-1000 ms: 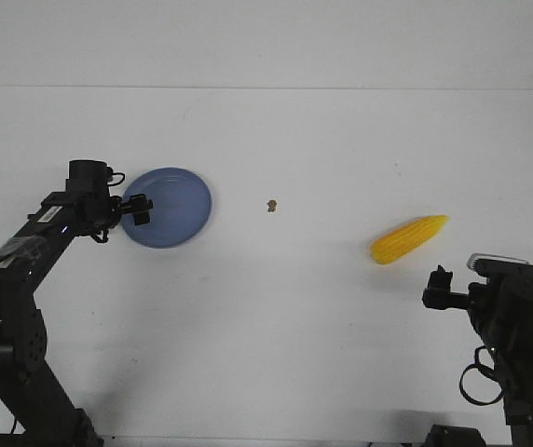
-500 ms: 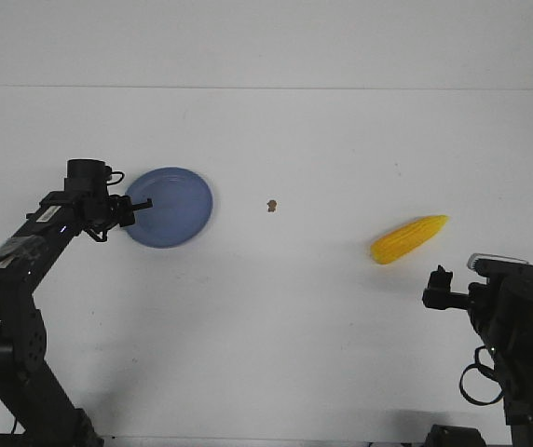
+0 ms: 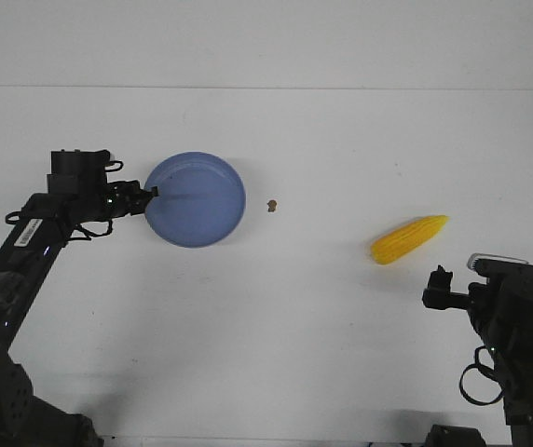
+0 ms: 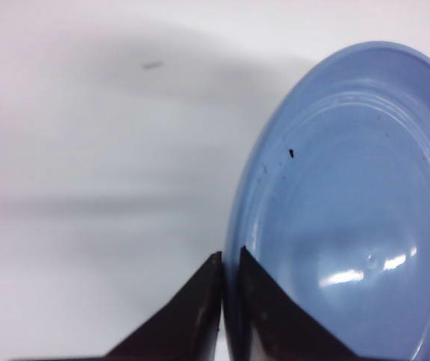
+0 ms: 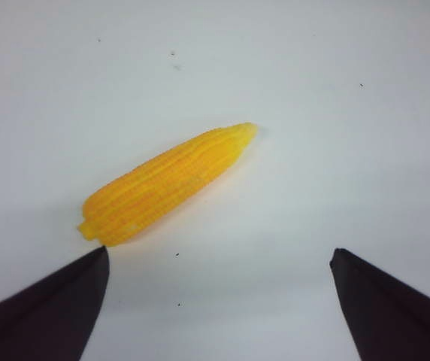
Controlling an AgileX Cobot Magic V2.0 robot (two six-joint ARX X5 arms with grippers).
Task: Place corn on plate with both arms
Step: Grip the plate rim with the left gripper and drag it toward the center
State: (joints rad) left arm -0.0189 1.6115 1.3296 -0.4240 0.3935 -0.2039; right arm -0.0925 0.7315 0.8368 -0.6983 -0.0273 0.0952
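Gripping round smooth plate (image 4: pixel 350 218) rim

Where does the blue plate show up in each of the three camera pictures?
Front view: the plate sits left of centre, its left rim pinched by the left gripper.
Left wrist view: the plate fills the right side, its rim clamped between the black fingers.
Right wrist view: not in it; only the corn shows.
Shared landmark: the left gripper's fingers on the plate's rim.

My left claw (image 4: pixel 228 301) pinches the blue plate (image 3: pixel 197 200) rim, plate tilted. Yellow corn (image 3: pixel 409 238) lies flat on the table, right side.
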